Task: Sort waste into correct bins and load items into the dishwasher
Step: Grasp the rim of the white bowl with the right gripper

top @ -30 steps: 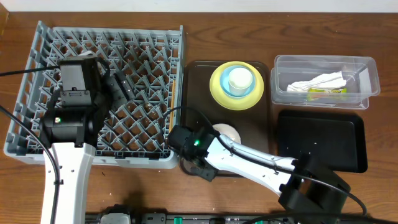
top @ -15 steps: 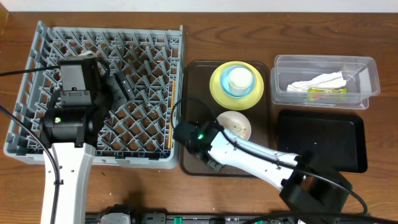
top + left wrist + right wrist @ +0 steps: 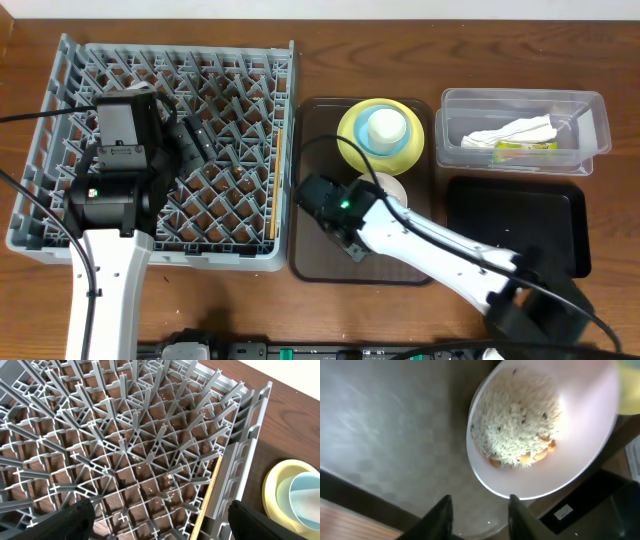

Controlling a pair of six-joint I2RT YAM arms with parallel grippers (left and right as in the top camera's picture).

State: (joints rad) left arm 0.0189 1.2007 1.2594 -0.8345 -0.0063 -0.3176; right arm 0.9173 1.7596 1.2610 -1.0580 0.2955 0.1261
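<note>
My left gripper hangs open over the grey dishwasher rack, nothing between its fingers. The wooden chopsticks lie along the rack's right wall and show as chopsticks in the left wrist view. My right gripper is open and empty above the brown tray, just short of the white bowl, which holds whitish rice scraps. From overhead the right gripper covers part of that white bowl. The blue bowl sits on the yellow plate. A napkin and a wrapper lie in the clear tub.
The dark brown serving tray carries the plate and both bowls. The glossy black tray lies right of it, in front of the clear tub. My right arm crosses the brown tray and the black tray's front left corner.
My right gripper has moved from the brown tray's front left corner back and right to the white bowl. Its jaws have spread wider. The left arm has not moved.
</note>
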